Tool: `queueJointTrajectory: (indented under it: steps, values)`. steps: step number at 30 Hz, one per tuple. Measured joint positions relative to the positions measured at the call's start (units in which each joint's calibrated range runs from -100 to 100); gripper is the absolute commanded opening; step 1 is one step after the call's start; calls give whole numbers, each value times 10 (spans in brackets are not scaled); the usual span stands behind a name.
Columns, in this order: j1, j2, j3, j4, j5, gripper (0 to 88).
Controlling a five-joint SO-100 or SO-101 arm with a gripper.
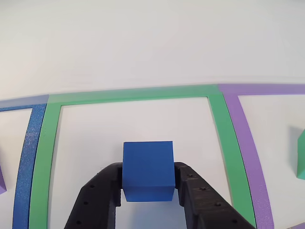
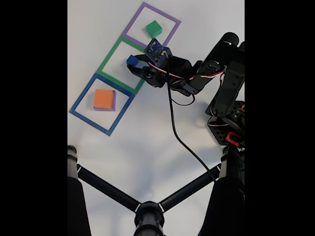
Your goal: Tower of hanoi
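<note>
Squarely between its two black fingers (image 1: 102, 193), the claw (image 1: 148, 191) pinches the blue cube (image 1: 147, 169), one finger pressed to each side of the block. Seen from the other view, the cube sits over the white bench (image 1: 143, 43) inside the green frame (image 1: 47, 143); whether it rests on the surface or hangs just above it cannot be told. To the left in that view runs a strip of the blue frame (image 1: 26, 162), touching the green one; to the right lies the purple frame (image 1: 250, 143), with an edge of the green block (image 1: 301, 155) showing inside it at the picture's right border. A sliver of the purple block (image 1: 2, 183) shows at the far left edge.

From the fixed view, the claw (image 2: 134, 63) holds the blue cube (image 2: 131, 60) near the centre of the green frame (image 2: 110, 74), the middle one of three squares laid in a diagonal row. The green block (image 2: 153, 28) sits alone inside the purple frame (image 2: 170, 19) at the upper end. At the lower end, inside the blue frame (image 2: 86, 120), the orange block (image 2: 103, 99) lies on top of the wider purple block (image 2: 113, 102), whose rim shows around it. The arm (image 2: 197, 78) reaches in from the right with a black cable (image 2: 173, 128) trailing across the bench (image 2: 147, 162), and a black tripod-like stand (image 2: 147, 214) stands in the foreground.
</note>
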Motion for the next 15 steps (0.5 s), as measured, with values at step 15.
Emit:
queueJointTrajectory:
  steps: [15]
  values:
    - [0, 23, -1, -8, 0, 203]
